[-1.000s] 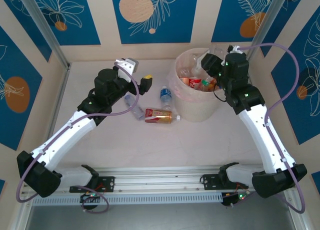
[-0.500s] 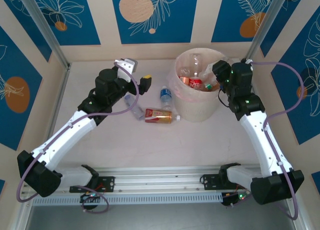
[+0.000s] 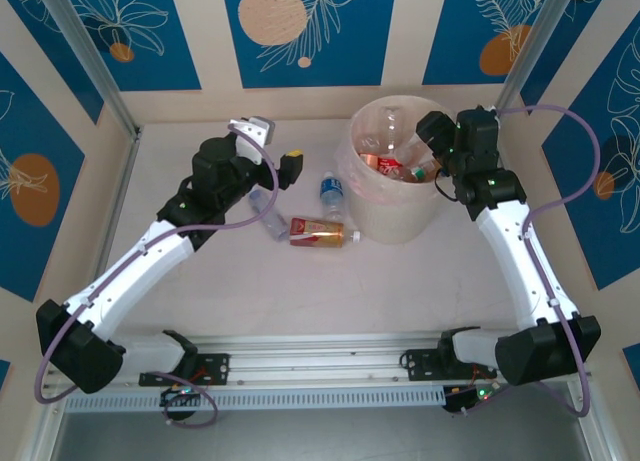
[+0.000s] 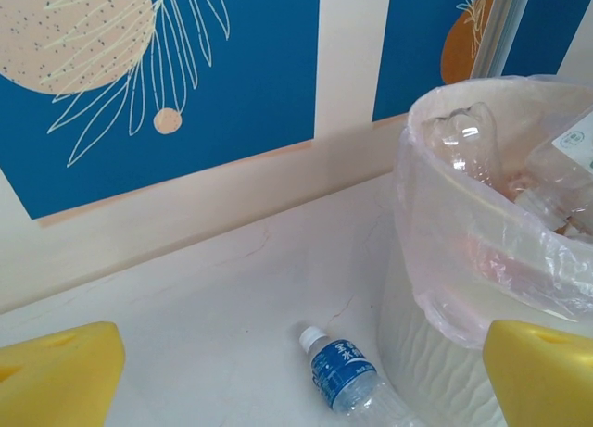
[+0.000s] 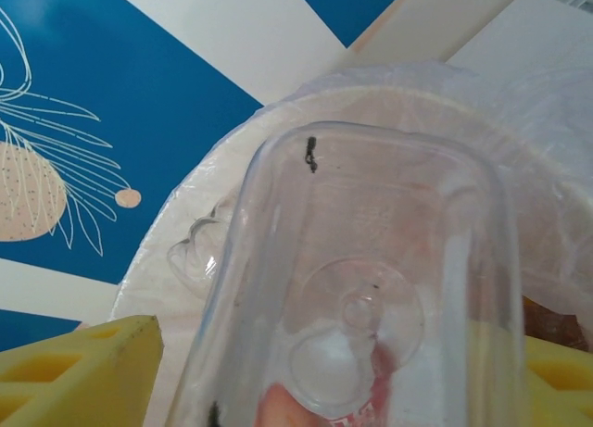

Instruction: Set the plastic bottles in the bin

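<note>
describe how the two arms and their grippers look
The left arm and right arm have white shells, black joints and black bases. A thin purple cable loops along each. Small green lights glow on the right arm's black joints. The left gripper and right gripper both have blocky yellow fingers.

Light was bright, soft and even, from overhead; the white table (image 3: 330, 281) carried only faint shadows beneath the arms (image 3: 150, 251). In the right wrist view a clear bottle (image 5: 361, 297), close to the lens, was blurred and warped the bin (image 5: 556, 149) behind it. In the lower corners of the left wrist view, the yellow fingers (image 4: 56, 376) looked soft-edged.
</note>
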{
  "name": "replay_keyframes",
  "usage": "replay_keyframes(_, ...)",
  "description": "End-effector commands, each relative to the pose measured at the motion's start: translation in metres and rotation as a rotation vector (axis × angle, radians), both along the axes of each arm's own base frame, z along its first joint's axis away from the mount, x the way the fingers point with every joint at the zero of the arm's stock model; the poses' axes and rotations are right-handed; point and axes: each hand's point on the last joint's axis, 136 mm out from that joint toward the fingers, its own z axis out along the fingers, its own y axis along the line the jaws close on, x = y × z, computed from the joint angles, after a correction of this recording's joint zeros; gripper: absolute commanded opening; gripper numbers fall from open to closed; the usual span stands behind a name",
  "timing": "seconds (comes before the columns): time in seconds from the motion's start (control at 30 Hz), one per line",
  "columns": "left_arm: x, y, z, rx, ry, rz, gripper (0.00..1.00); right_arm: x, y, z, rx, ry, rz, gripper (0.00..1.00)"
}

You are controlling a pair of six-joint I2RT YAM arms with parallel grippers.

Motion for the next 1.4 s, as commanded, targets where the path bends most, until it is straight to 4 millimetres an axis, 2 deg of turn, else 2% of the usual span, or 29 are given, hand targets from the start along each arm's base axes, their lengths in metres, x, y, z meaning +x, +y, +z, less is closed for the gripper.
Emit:
replay_keyframes(0.0, 0.005, 0.006, 0.005, -0.017, 0.009, 0.034, 1.0, -0.015, -0.009, 0.016, -0.125, 0.009, -0.026, 0.81)
replay_keyframes(0.33, 0.009, 0.009, 0.003, -0.026, 0.016, 0.051, 1.0, -0.031, -0.002, 0.059, -0.407, -0.026, -0.065, 0.82)
replay_keyframes(0.47, 0.01, 0.01, 0.002, -0.028, 0.021, 0.053, 0.99, -0.033, -0.001, 0.07, -0.466, -0.038, -0.08, 0.79)
replay_keyframes(0.53, 0.01, 0.01, 0.002, -0.031, 0.022, 0.055, 0.99, -0.032, 0.0, 0.07, -0.473, -0.035, -0.072, 0.74)
replay_keyframes(0.63, 0.011, 0.011, 0.003, -0.035, 0.021, 0.06, 1.0, -0.032, 0.003, 0.064, -0.464, -0.012, -0.058, 0.68)
replay_keyframes(0.8, 0.012, 0.012, 0.003, -0.042, 0.022, 0.06, 1.0, -0.037, -0.006, 0.039, -0.43, 0.065, -0.085, 0.65)
replay_keyframes(1.1, 0.016, 0.012, 0.001, -0.045, 0.028, 0.067, 1.0, -0.04, -0.011, -0.022, -0.329, 0.226, -0.055, 0.6)
replay_keyframes(1.13, 0.017, 0.012, 0.001, -0.045, 0.032, 0.069, 0.99, -0.041, -0.012, -0.027, -0.326, 0.24, -0.051, 0.58)
replay_keyframes(1.2, 0.018, 0.012, 0.001, -0.048, 0.032, 0.069, 0.99, -0.041, -0.011, -0.036, -0.32, 0.26, -0.036, 0.46)
replay_keyframes(1.27, 0.019, 0.011, 0.001, -0.05, 0.034, 0.068, 0.99, -0.041, -0.009, -0.037, -0.317, 0.262, -0.018, 0.4)
replay_keyframes(1.37, 0.02, 0.01, -0.001, -0.051, 0.041, 0.065, 0.99, -0.039, -0.003, -0.026, -0.319, 0.224, 0.021, 0.4)
